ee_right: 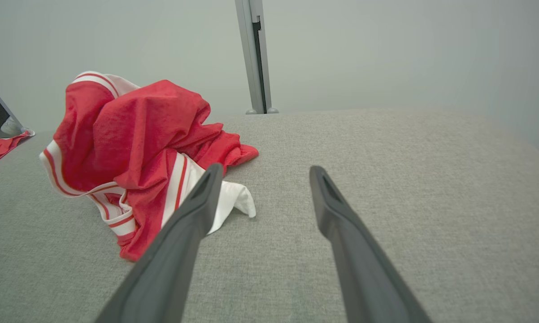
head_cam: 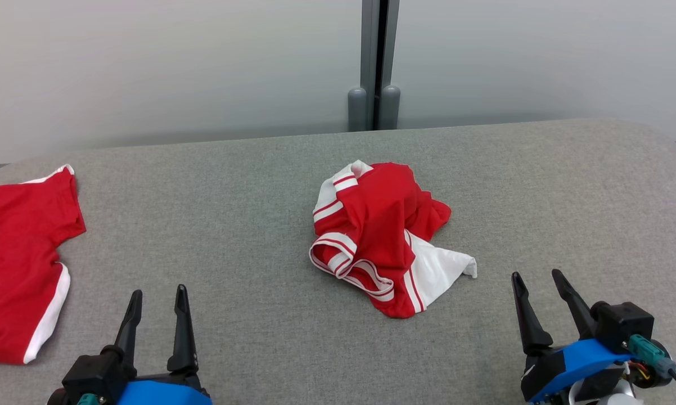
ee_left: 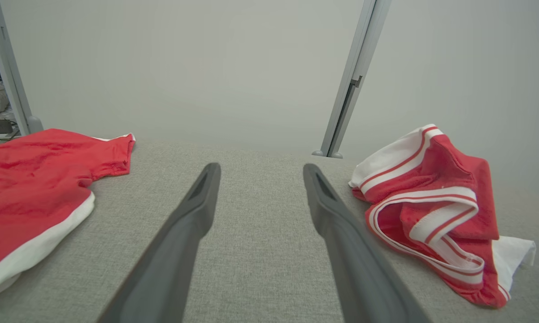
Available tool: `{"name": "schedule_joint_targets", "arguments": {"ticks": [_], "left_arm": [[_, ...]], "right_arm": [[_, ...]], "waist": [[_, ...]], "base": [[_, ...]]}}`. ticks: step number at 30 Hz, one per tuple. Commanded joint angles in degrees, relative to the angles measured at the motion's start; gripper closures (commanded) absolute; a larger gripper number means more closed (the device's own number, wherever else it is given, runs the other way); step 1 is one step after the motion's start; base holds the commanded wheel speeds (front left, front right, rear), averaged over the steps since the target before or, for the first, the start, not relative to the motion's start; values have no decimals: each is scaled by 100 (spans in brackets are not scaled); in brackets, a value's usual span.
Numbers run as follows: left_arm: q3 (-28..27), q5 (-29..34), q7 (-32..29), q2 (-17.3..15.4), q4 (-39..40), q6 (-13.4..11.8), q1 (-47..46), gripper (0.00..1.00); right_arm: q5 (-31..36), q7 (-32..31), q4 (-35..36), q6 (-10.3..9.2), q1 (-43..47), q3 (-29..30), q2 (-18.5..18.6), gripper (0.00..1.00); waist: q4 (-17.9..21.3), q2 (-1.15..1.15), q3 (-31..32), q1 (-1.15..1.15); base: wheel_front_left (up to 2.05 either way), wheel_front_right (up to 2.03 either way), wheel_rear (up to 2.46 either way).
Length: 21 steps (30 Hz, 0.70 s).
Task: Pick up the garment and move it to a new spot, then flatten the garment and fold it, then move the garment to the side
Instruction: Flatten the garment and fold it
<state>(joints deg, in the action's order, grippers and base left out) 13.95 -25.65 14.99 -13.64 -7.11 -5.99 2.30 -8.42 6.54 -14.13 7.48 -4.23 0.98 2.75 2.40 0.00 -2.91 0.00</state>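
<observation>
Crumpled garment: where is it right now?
In the head view, the crumpled garment lies near the middle of the grey surface, closer to the right hand than the left hand, apart from the flat red garment at the left edge.

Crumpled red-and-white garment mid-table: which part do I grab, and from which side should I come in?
Probably the raised red bunch atop the crumpled garment, coming down from the near right with the open right gripper, which sits closest. That hump stands proud of the table, so the fingers can close around it; the white flap lies flat and thin, harder to pinch.
</observation>
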Motion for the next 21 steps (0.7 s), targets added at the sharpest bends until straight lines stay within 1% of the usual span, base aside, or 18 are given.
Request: {"name": "schedule_joint_targets", "arguments": {"ticks": [1, 7, 12, 14, 16, 21], "left_arm": [[-9, 31, 28, 17, -10, 29, 30, 0], [-5, 15, 18, 9, -4, 30, 5, 0], [113, 86, -203, -72, 213, 109, -417, 0], [231, 148, -368, -133, 302, 193, -647, 0], [408, 195, -585, -152, 322, 349, -911, 0], [980, 155, -1306, 9, 92, 793, -1570, 0]], "right_arm": [[-18, 10, -27, 3, -2, -9, 25, 0], [-58, 53, -57, 3, -31, -47, 25, 0], [-70, 69, -34, 3, -91, -97, 25, 0], [-73, 79, -22, 3, -141, -134, 25, 0], [-84, 103, -13, 3, -171, -162, 24, 0], [-134, 149, -20, 3, -260, -232, 26, 0]], "waist": [[9, 0, -2, 0], [47, 0, -28, 0], [87, 0, -111, 0], [121, 0, -164, 0], [157, 0, -228, 0], [291, 0, -389, 0]], "base": [[0, 0, 0], [0, 0, 0], [0, 0, 0], [0, 0, 0], [0, 0, 0], [0, 0, 0]]}}
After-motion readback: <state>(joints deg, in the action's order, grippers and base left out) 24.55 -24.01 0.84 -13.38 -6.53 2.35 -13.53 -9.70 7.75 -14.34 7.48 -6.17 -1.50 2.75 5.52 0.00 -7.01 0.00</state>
